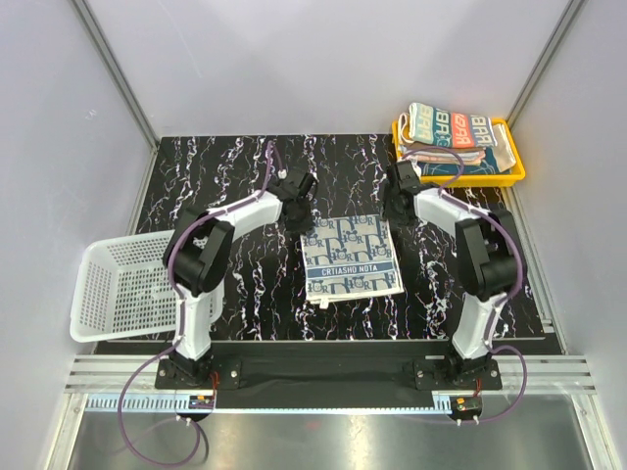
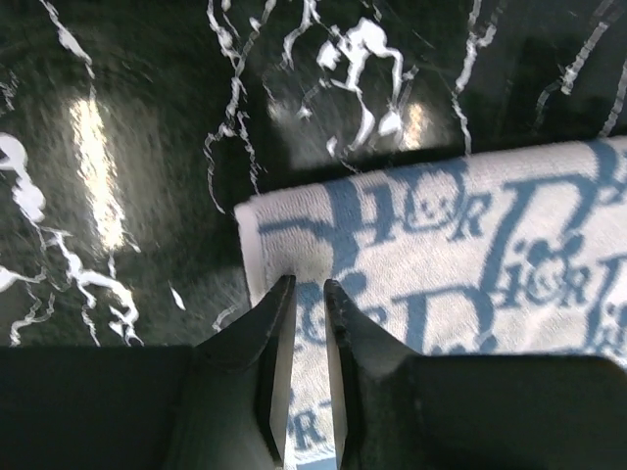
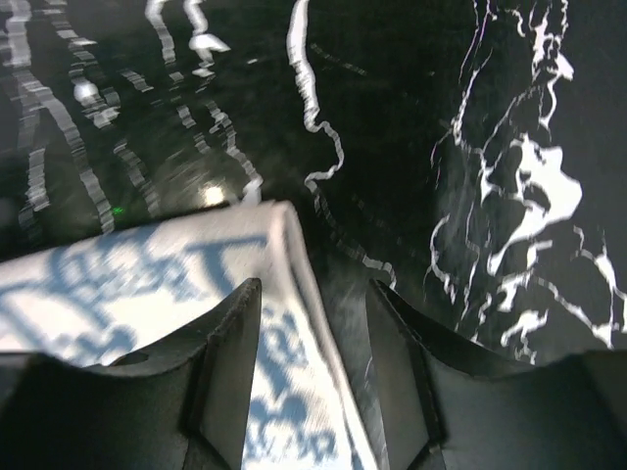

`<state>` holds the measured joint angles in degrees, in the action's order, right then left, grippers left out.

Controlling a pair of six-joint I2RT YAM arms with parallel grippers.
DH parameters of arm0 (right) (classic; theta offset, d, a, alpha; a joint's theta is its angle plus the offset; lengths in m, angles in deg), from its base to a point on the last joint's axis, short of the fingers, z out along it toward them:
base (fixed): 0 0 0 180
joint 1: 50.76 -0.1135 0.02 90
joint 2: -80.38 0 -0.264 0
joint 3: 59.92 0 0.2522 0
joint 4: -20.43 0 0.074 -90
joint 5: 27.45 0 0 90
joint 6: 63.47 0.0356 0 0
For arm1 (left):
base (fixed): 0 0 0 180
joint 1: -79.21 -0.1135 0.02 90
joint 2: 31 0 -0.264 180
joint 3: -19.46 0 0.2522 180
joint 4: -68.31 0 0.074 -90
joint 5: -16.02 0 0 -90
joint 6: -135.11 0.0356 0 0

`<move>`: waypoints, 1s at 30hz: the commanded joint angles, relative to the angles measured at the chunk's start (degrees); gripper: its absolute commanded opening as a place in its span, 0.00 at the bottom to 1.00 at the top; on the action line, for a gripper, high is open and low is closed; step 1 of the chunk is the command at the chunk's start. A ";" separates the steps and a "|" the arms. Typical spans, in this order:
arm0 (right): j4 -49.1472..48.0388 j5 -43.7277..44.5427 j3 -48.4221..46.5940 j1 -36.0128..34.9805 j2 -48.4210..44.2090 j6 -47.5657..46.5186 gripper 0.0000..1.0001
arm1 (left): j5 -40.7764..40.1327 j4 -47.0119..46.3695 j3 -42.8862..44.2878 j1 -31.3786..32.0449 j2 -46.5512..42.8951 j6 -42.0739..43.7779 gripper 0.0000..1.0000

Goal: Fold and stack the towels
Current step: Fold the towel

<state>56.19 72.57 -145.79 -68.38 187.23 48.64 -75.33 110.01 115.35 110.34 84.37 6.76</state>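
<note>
A white navy-patterned towel (image 1: 351, 257) lies folded flat in the middle of the black marbled table (image 1: 225, 176). My left gripper (image 1: 299, 211) hovers at its far left corner. In the left wrist view the towel (image 2: 470, 245) lies under my left gripper (image 2: 309, 286), whose jaws stand a narrow gap apart with nothing pinched. My right gripper (image 1: 400, 204) is at the far right corner. In the right wrist view it (image 3: 313, 286) is open, straddling the towel's (image 3: 147, 284) edge without gripping. More folded towels (image 1: 460, 125), the top one teal-red lettered, are stacked at the back right.
The stacked towels sit in a yellow tray (image 1: 514, 166) at the table's back right corner. A white mesh basket (image 1: 122, 284) hangs over the table's left edge. White walls enclose the table on three sides.
</note>
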 commanded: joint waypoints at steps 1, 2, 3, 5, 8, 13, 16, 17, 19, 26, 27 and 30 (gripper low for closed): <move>1.12 4.92 -5.22 -0.48 4.49 -2.77 0.54 | -3.04 1.94 5.14 -0.73 1.34 1.78 0.23; 1.20 5.62 -5.66 -0.39 5.21 -2.77 0.54 | -3.49 2.72 5.58 -0.81 1.96 1.87 0.25; 1.20 5.71 -6.19 -0.39 5.91 -2.51 0.54 | -4.01 3.16 6.02 -1.07 2.31 2.13 0.25; 0.77 5.80 -7.25 -0.39 7.67 -2.16 0.54 | -4.72 4.56 7.51 -1.34 3.19 2.22 0.26; 0.76 4.13 -8.04 -0.39 9.52 -1.55 0.49 | -5.77 6.76 9.71 -1.69 5.47 2.93 0.27; -0.81 -0.52 -3.49 -1.27 8.73 2.23 0.46 | -5.77 8.26 12.70 -3.01 8.63 4.60 0.29; -2.22 -2.72 -0.23 -2.50 7.24 4.34 0.46 | -6.83 10.02 15.43 -3.62 10.39 5.30 0.30; -2.66 -3.07 0.39 -2.76 6.89 5.30 0.46 | -6.57 10.37 16.04 -3.89 10.83 5.91 0.30; -3.80 -7.00 1.88 -2.94 5.92 6.80 0.45 | -6.30 10.81 18.23 -4.50 12.15 6.53 0.31; 0.06 -3.70 -3.46 -2.77 8.20 4.89 0.46 | -5.08 13.81 22.99 -5.73 13.66 8.55 0.32; -0.20 -3.43 -4.43 -2.50 8.11 4.35 0.46 | -4.81 13.46 22.55 -5.73 13.13 8.64 0.33; -1.43 -2.29 -5.75 -2.24 7.24 1.81 0.49 | -2.97 9.77 19.57 -6.17 10.67 9.34 0.37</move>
<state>53.37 69.05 -149.07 -70.68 193.99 52.88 -79.74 122.01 136.20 104.84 97.99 14.13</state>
